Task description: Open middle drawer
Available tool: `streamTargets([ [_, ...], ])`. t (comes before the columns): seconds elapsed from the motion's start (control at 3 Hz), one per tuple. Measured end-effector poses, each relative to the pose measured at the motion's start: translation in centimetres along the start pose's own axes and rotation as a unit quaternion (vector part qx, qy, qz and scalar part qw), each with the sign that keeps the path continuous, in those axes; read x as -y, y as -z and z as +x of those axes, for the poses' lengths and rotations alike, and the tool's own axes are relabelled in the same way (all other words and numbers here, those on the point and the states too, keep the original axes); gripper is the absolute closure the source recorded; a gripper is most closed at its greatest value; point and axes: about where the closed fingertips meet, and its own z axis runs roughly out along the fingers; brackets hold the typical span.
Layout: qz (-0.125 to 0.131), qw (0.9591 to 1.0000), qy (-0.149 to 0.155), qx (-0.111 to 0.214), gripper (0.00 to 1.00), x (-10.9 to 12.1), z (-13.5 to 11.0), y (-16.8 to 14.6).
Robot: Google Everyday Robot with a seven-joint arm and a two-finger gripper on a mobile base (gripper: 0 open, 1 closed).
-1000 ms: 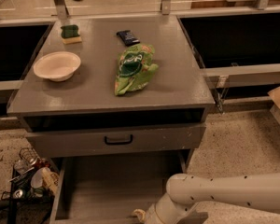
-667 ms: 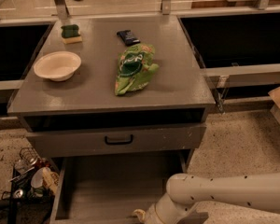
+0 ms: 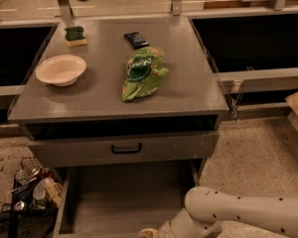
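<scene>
The middle drawer (image 3: 124, 149) is the low grey front panel with a small black loop handle (image 3: 126, 148) at its centre, just under the counter top (image 3: 104, 90). It sits pushed in, with a dark gap above it. My white arm (image 3: 248, 213) comes in from the bottom right. My gripper (image 3: 149, 232) is at the bottom edge of the view, mostly cut off, low over the pulled-out bottom drawer (image 3: 124, 197) and well below the handle.
On the counter lie a white bowl (image 3: 61, 69), a green chip bag (image 3: 142, 72), a dark snack bar (image 3: 136, 39) and a green sponge (image 3: 75, 35). A wire basket of clutter (image 3: 30, 187) stands on the floor at the left. Dark recesses flank the counter.
</scene>
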Motion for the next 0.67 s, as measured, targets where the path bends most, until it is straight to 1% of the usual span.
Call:
streamTargets([
  [0.33, -0.004, 0.9998, 0.017, 0.004, 0.00, -0.92, -0.37, 0.32],
  [0.67, 0.008, 1.0000, 0.003, -0.006, 0.00, -0.77, -0.20, 0.25],
])
